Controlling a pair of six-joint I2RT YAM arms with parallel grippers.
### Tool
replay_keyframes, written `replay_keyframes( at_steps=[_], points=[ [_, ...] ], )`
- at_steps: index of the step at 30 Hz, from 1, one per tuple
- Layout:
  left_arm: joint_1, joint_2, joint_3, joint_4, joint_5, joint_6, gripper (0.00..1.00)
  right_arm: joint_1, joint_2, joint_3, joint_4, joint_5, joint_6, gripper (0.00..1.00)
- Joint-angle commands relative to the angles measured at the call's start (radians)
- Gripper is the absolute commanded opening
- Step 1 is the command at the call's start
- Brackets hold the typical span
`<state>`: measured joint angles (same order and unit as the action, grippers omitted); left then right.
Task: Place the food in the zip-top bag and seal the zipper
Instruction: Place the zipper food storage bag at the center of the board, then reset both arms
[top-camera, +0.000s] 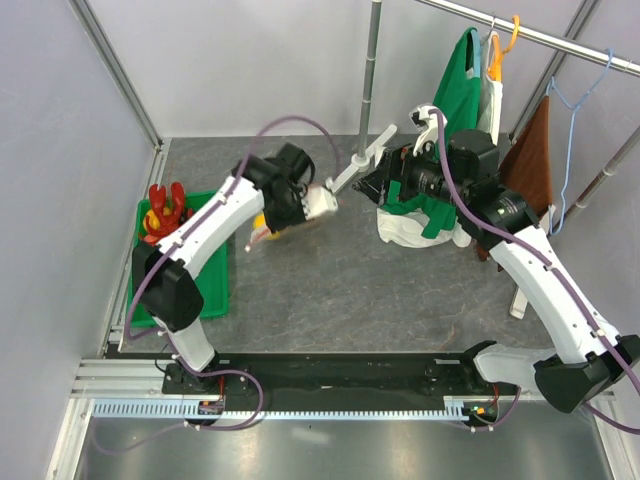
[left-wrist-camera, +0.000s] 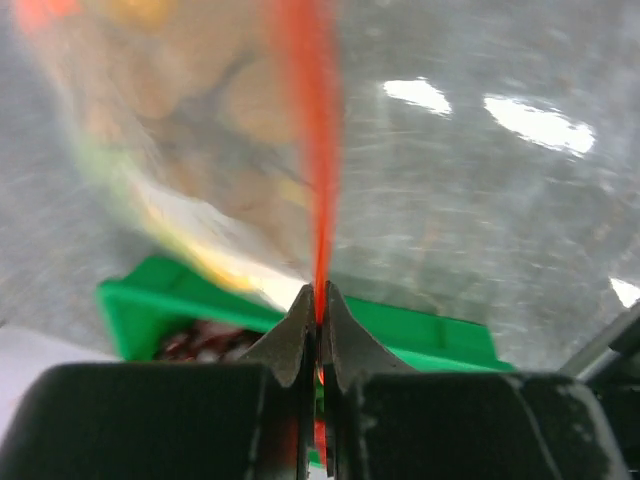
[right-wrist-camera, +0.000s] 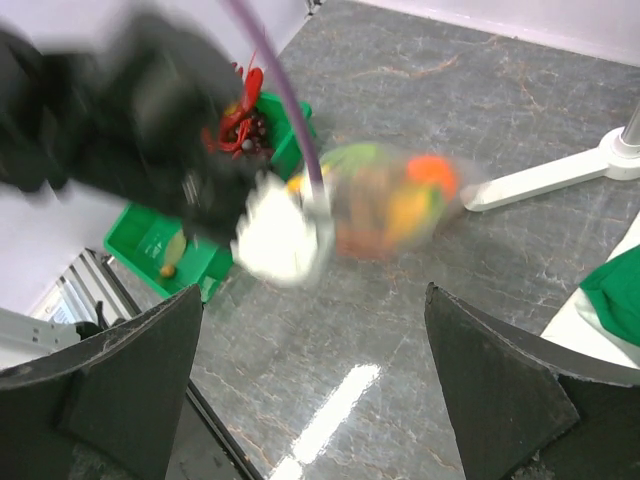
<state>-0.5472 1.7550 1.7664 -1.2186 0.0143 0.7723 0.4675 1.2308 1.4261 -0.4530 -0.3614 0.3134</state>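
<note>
**My left gripper (left-wrist-camera: 318, 296) holds the zip-top bag (right-wrist-camera: 372, 236)**

Above the table (top-camera: 330, 285), near the green tray (top-camera: 215, 288), it pinches the bag's zipper (left-wrist-camera: 310, 150), blurred food (right-wrist-camera: 412, 205) inside. My right gripper (right-wrist-camera: 312, 325) is spread wide, empty. The red lobster (top-camera: 165, 208) lies at the tray's far end.

Matched pair of arms. Left arm (top-camera: 200, 235) and right arm (top-camera: 545, 280): white tubular links, black joint housings, black bases bolted to a black rail (top-camera: 340, 372). A purple cable (top-camera: 300, 125) runs along each arm. Small red-orange connectors (top-camera: 210, 407), possibly plugs, sit at the front of each base. Left gripper (left-wrist-camera: 318, 295): matte black fingers tapering to thin tips. Right gripper (right-wrist-camera: 310, 300): broad dark-grey wedge fingers (right-wrist-camera: 130, 370) with a faintly speckled surface.
</note>
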Motion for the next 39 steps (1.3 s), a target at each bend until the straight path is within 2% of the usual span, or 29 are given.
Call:
replay_keyframes(
  at_steps=[1,6,10,12,13,14,15,18,21,23,25,26,27,29,30,34,39],
  points=[
    [-0.106,-0.081,-0.186,0.093,0.001,-0.035,0.02,-0.029,0.003,0.039,0.007,-0.028,0.039,0.98],
    [-0.207,-0.083,-0.317,0.087,0.157,-0.180,0.02,-0.040,-0.028,0.008,0.004,-0.030,0.023,0.98],
    [-0.272,-0.068,-0.343,0.102,0.313,-0.280,0.02,-0.040,-0.042,-0.012,0.002,-0.039,0.016,0.98],
    [-0.286,-0.066,-0.360,0.114,0.357,-0.297,0.02,-0.041,-0.050,-0.026,-0.003,-0.057,0.007,0.98],
    [-0.299,-0.066,-0.367,0.116,0.360,-0.294,0.05,-0.041,-0.054,-0.032,-0.006,-0.062,-0.008,0.98],
    [-0.306,-0.069,-0.384,0.119,0.362,-0.292,0.11,-0.040,-0.059,-0.036,-0.009,-0.071,-0.020,0.98],
    [-0.307,-0.074,-0.390,0.119,0.384,-0.291,0.38,-0.041,-0.063,-0.049,-0.015,-0.097,-0.036,0.98],
    [-0.307,-0.147,-0.416,0.103,0.450,-0.275,0.74,-0.040,-0.086,-0.073,-0.047,-0.138,-0.106,0.98],
    [-0.293,-0.277,-0.441,0.139,0.451,-0.304,0.90,-0.041,-0.123,-0.088,-0.069,-0.154,-0.154,0.98],
    [-0.264,-0.342,-0.437,0.159,0.455,-0.333,0.97,-0.040,-0.146,-0.098,-0.079,-0.160,-0.174,0.98],
    [-0.137,-0.354,-0.392,0.136,0.537,-0.373,1.00,-0.041,-0.160,-0.101,-0.085,-0.191,-0.183,0.98],
    [-0.073,-0.361,-0.375,0.134,0.635,-0.393,1.00,-0.041,-0.162,-0.102,-0.101,-0.212,-0.206,0.98],
    [0.064,-0.373,-0.358,0.136,0.688,-0.434,1.00,-0.040,-0.163,-0.104,-0.111,-0.234,-0.220,0.98],
    [0.183,-0.388,-0.305,0.134,0.806,-0.461,1.00,-0.041,-0.165,-0.118,-0.150,-0.272,-0.229,0.98],
    [0.263,-0.420,-0.289,0.145,0.806,-0.508,1.00,-0.041,-0.166,-0.125,-0.164,-0.287,-0.241,0.98],
    [0.365,-0.541,-0.318,0.186,0.718,-0.564,1.00,-0.041,-0.218,-0.206,-0.220,-0.286,-0.292,0.98],
    [0.383,-0.676,-0.439,0.159,0.670,-0.565,1.00,-0.040,-0.287,-0.322,-0.253,-0.292,-0.306,0.98]
  ],
)
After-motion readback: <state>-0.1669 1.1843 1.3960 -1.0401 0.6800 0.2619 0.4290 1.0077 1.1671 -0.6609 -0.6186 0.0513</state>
